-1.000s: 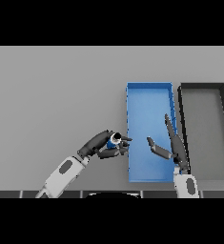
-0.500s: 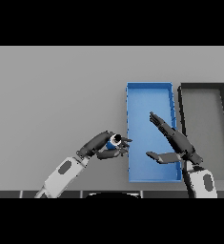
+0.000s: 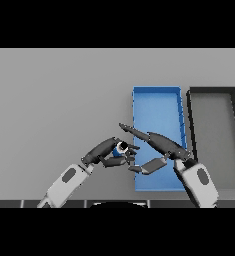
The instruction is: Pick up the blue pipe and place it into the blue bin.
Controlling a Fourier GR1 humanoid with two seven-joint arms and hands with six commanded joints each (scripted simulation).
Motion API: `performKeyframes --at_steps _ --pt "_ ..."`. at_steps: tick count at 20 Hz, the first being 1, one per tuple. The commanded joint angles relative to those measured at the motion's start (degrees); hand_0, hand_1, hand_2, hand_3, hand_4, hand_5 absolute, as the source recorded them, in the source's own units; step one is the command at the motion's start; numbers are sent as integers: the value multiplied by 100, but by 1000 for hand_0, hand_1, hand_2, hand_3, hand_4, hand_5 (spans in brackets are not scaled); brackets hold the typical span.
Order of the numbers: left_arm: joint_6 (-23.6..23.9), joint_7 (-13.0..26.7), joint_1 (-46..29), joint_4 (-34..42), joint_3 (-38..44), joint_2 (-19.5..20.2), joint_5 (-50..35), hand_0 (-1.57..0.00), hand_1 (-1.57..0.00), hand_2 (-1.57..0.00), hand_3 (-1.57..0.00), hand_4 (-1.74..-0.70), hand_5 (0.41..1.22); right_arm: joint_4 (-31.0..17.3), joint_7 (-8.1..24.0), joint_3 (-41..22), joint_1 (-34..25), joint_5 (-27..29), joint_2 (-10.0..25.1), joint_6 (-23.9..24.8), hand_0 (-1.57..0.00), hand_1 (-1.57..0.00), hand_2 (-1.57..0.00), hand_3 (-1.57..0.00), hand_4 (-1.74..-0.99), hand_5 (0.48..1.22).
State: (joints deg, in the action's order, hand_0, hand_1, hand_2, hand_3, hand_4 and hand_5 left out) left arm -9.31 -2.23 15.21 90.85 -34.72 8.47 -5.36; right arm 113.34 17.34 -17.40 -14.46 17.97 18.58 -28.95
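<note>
1. Right hand (image 3: 156,145) is swinging left, from over the bin (image 3: 156,107) a second ago to reaching across its left wall now, fingers straight and spread, thumb below.
2. Looks like a handover is starting; pipe (image 3: 120,149) isn't in the bin yet.
3. Left hand (image 3: 109,152) is curling round the pipe, just left of the bin, right fingertips just beside it.

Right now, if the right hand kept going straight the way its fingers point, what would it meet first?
Probably the small blue pipe held in the left hand; the right hand points left towards it, though relative height is unclear.
</note>
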Motion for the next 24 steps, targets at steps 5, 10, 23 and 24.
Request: performKeyframes --at_steps 5,10,23,24 --pt "-159 -76 -45 -24 8 45 -66 -1571 -1571 -1571 -1536 -1741 1221 -365 251 -356 -616 -97 -367 -127 1 1 1 1 -1225 529" --pt "-278 -69 -30 20 59 120 -131 -1571 -1571 -1571 -1484 -1736 1221 -853 391 -510 -1199 -59 -786 -212 -53 -84 -102 -46 -1245 506" --pt "-245 93 -50 12 198 -52 68 -1438 -1426 -1348 -1405 -1706 1221 -1200 -225 -823 -1397 -11 -915 -445 -1456 -1454 -1459 -1410 -1447 1059" --pt "-243 48 -34 -44 192 -93 40 -1464 -1455 -1372 -1438 -1713 1221 -1224 -204 -870 -1456 -59 -902 -443 -1479 -1477 -1482 -1442 -1457 1092"
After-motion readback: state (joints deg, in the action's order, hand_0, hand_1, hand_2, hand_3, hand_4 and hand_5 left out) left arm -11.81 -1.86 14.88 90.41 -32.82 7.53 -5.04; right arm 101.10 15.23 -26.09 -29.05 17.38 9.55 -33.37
